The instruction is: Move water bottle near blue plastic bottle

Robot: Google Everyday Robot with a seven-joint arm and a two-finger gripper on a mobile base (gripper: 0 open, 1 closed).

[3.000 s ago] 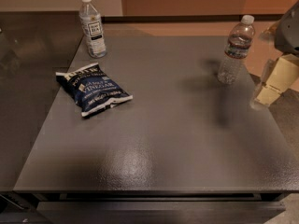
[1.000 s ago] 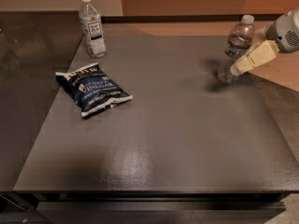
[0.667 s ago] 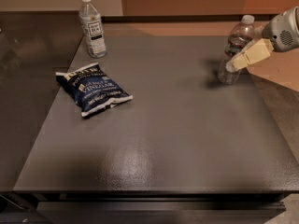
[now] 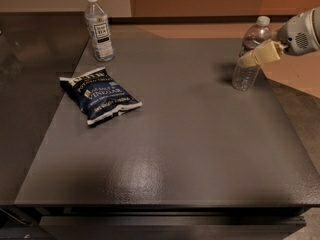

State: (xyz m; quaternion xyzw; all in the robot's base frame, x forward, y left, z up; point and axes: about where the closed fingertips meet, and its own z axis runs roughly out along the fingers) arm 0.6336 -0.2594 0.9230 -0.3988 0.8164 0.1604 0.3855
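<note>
The water bottle (image 4: 244, 77), clear and ribbed with a white cap and a dark band, stands upright near the table's far right edge. My gripper (image 4: 250, 60) reaches in from the right on a grey-white arm. Its cream-coloured end lies across the front of the bottle's middle, level with the band. The blue plastic bottle (image 4: 99, 30), smooth with a white cap and a tall white-and-black label, stands upright at the table's far left corner, far from the water bottle.
A dark blue chip bag (image 4: 100, 95) lies flat at the left of the dark grey table (image 4: 170, 154), in front of the blue plastic bottle. A darker counter runs along the left side. An orange-brown wall stands behind the table.
The gripper has moved left and down from beside the table's right edge to the water bottle, and now overlaps its middle. The bottles and the bag have not moved.
</note>
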